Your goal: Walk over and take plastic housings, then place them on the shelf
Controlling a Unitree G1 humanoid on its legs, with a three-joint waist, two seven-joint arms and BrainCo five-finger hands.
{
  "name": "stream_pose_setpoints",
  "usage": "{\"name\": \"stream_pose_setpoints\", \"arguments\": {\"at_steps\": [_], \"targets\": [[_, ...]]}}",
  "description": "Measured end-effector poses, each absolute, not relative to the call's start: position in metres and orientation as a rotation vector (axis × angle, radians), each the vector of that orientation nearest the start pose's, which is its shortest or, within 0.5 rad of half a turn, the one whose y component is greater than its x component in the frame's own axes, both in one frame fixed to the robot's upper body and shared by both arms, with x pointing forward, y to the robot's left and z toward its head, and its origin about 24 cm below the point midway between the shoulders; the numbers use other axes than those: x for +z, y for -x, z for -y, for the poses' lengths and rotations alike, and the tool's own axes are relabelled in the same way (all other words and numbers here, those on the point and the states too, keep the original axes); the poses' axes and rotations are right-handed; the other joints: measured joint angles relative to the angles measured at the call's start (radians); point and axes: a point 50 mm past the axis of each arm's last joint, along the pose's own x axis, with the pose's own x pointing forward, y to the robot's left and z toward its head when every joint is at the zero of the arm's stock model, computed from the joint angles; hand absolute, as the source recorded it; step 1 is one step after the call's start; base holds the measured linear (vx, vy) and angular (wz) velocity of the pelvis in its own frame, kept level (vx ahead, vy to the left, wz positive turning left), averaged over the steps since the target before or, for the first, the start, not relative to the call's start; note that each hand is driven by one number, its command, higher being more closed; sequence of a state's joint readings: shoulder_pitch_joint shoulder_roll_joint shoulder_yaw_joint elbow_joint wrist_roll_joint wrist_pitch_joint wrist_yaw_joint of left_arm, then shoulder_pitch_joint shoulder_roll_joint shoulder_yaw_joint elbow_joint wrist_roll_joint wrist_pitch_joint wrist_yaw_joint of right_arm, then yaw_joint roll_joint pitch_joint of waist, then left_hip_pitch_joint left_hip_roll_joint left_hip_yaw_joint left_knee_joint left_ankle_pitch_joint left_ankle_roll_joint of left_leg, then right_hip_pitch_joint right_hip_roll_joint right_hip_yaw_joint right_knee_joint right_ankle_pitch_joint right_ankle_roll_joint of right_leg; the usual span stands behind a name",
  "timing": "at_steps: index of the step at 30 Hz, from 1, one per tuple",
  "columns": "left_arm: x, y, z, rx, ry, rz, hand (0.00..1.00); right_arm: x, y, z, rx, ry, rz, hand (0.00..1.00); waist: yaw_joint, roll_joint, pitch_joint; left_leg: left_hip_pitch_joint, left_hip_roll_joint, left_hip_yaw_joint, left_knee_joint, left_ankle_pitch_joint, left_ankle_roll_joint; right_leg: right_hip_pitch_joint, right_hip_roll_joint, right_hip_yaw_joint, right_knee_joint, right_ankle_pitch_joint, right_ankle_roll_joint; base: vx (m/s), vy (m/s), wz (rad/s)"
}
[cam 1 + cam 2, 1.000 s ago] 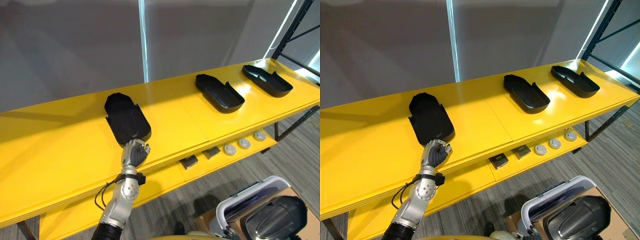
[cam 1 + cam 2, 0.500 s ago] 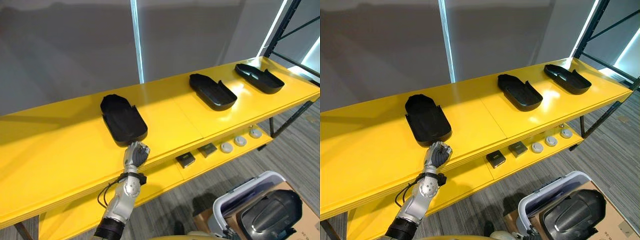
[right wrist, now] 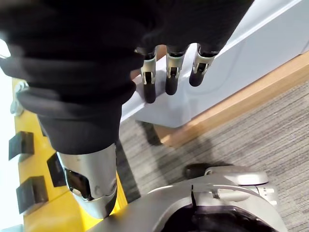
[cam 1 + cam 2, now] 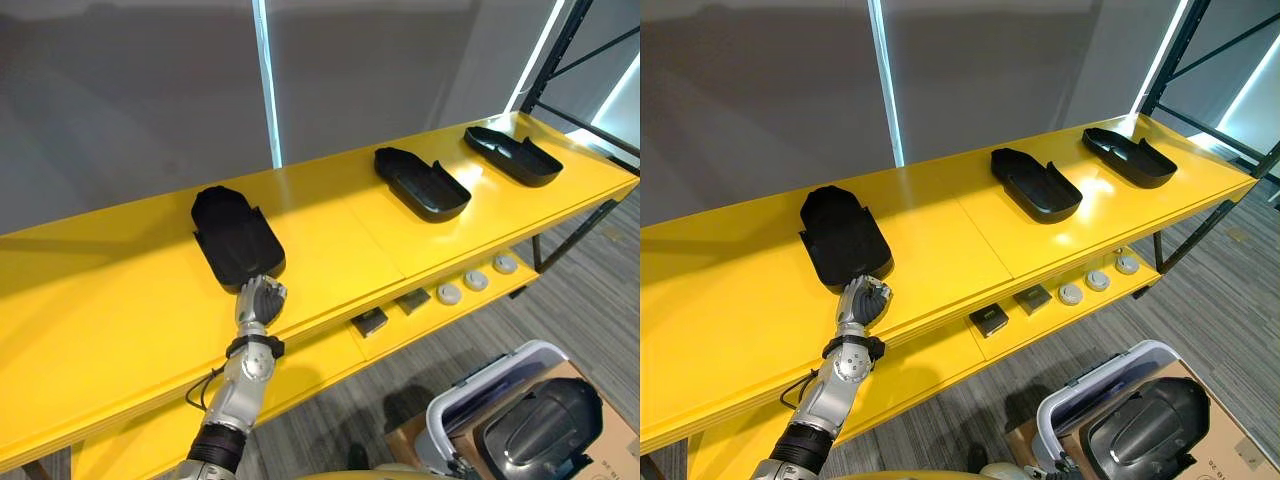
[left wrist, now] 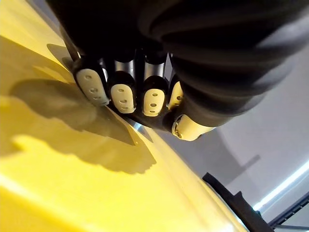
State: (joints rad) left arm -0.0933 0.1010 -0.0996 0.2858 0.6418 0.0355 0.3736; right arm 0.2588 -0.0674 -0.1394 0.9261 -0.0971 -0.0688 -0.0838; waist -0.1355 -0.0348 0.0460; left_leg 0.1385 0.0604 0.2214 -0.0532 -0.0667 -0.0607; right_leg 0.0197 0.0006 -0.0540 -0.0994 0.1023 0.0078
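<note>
Three housings are counted on the yellow shelf (image 4: 340, 250): left housing (image 4: 235, 238), middle housing (image 4: 420, 183), right housing (image 4: 512, 155). Each is laid hollow side up, lengthwise front to back, slanted far-left. The left hand (image 4: 258, 299) is curled into a fist against the left housing's near end. The right hand (image 3: 169, 77) is hung loose-fingered over a white bin (image 3: 251, 53). Below, two blocks (image 4: 371, 321) and three discs (image 4: 476, 281) are seen.

Robot's left hand (image 4: 258, 300) overlapping the near end of a black scoop-shaped plastic housing (image 4: 235, 240).
The hand's dark cover is hiding whether it is gripping the housing. The long yellow shelf (image 4: 120, 300) is running off the left edge. Small round and square pieces (image 4: 449, 294) on the lower board are showing too small to identify.
</note>
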Motion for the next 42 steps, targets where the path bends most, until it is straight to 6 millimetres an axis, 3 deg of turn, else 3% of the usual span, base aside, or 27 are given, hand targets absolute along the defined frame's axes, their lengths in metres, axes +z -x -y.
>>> {"name": "stream_pose_setpoints", "arguments": {"at_steps": [12, 14, 21, 23, 25, 28, 32, 35, 39, 40, 41, 42], "targets": [[0.017, -0.265, -0.164, 0.234, -0.771, -0.020, 1.00, -0.159, -0.055, 0.204, -0.234, 0.130, -1.103, 0.00, -0.012, -0.007, 0.005, 0.012, 0.000, 0.002, -0.001, -0.001, 0.000, 0.009, 0.000, 0.002, 0.000, -0.001, 0.002, -0.01, 0.001, 0.00], [0.033, -0.266, -0.160, 0.243, -0.732, 0.053, 1.00, -0.159, -0.055, 0.204, -0.235, 0.129, -1.102, 0.00, -0.012, -0.006, 0.006, 0.012, 0.000, -0.001, -0.001, -0.001, 0.000, 0.009, 0.000, -0.001, 0.000, -0.001, 0.002, -0.01, 0.000, 0.04], [0.133, -0.251, -0.146, 0.332, -0.539, 0.547, 1.00, -0.161, -0.051, 0.207, -0.245, 0.130, -1.121, 0.00, 0.002, 0.008, 0.015, 0.012, -0.004, -0.029, 0.001, -0.001, 0.003, 0.023, -0.005, -0.017, 0.001, -0.004, 0.005, -0.02, 0.005, 0.08], [0.153, -0.243, -0.155, 0.405, -0.514, 0.645, 1.00, -0.161, -0.049, 0.209, -0.251, 0.133, -1.130, 0.00, 0.015, 0.010, 0.016, 0.013, -0.004, -0.036, 0.002, -0.001, 0.003, 0.029, -0.006, -0.022, 0.001, -0.006, 0.004, -0.03, -0.005, 0.10], [0.171, -0.231, -0.185, 0.592, -0.492, 0.722, 1.00, -0.162, -0.046, 0.209, -0.261, 0.122, -1.138, 0.00, 0.016, 0.012, 0.018, 0.015, -0.003, -0.057, 0.006, -0.001, 0.003, 0.031, -0.006, -0.036, 0.024, -0.024, 0.005, -0.04, -0.012, 0.23], [0.176, -0.216, -0.230, 0.851, -0.457, 0.728, 1.00, -0.163, -0.041, 0.212, -0.270, 0.127, -1.153, 0.00, 0.040, 0.016, 0.021, 0.016, 0.000, -0.080, 0.009, -0.002, 0.003, 0.034, -0.008, -0.056, 0.047, -0.042, 0.002, -0.04, -0.019, 0.22], [0.158, -0.182, -0.278, 1.138, -0.495, 0.619, 1.00, -0.163, -0.040, 0.211, -0.275, 0.124, -1.159, 0.00, 0.070, 0.013, 0.029, 0.015, 0.005, -0.095, 0.001, -0.004, 0.006, 0.038, -0.005, -0.074, 0.047, -0.049, -0.002, -0.03, -0.028, 0.17], [0.124, -0.157, -0.303, 1.297, -0.510, 0.424, 1.00, -0.164, -0.038, 0.210, -0.298, 0.114, -1.167, 0.00, 0.094, 0.011, 0.032, 0.016, 0.009, -0.112, 0.000, -0.005, 0.004, 0.043, -0.004, -0.093, 0.061, -0.067, -0.003, 0.01, -0.023, 0.22], [0.053, -0.124, -0.317, 1.385, -0.428, 0.031, 1.00, -0.161, -0.048, 0.209, -0.309, 0.107, -1.126, 0.00, 0.116, 0.006, 0.029, 0.015, 0.013, -0.114, 0.011, -0.015, 0.005, 0.043, -0.007, -0.113, 0.086, -0.092, -0.003, 0.04, 0.003, 0.12], [0.041, -0.119, -0.316, 1.395, -0.398, -0.030, 1.00, -0.160, -0.051, 0.208, -0.307, 0.105, -1.116, 0.00, 0.121, 0.003, 0.027, 0.014, 0.015, -0.111, 0.020, -0.023, 0.004, 0.043, -0.007, -0.112, 0.092, -0.095, -0.004, 0.05, 0.021, -0.06], [0.010, -0.104, -0.311, 1.410, -0.320, -0.186, 1.00, -0.158, -0.057, 0.207, -0.300, 0.108, -1.092, 0.00, 0.126, 0.005, 0.026, 0.013, 0.017, -0.104, 0.043, -0.040, 0.000, 0.045, -0.008, -0.112, 0.106, -0.109, -0.003, 0.04, 0.020, -0.07], [-0.002, -0.099, -0.308, 1.411, -0.285, -0.249, 1.00, -0.157, -0.061, 0.206, -0.295, 0.109, -1.077, 0.00, 0.126, 0.004, 0.026, 0.013, 0.019, -0.103, 0.053, -0.048, -0.001, 0.045, -0.009, -0.113, 0.115, -0.116, -0.002, 0.05, 0.026, -0.06]]}}
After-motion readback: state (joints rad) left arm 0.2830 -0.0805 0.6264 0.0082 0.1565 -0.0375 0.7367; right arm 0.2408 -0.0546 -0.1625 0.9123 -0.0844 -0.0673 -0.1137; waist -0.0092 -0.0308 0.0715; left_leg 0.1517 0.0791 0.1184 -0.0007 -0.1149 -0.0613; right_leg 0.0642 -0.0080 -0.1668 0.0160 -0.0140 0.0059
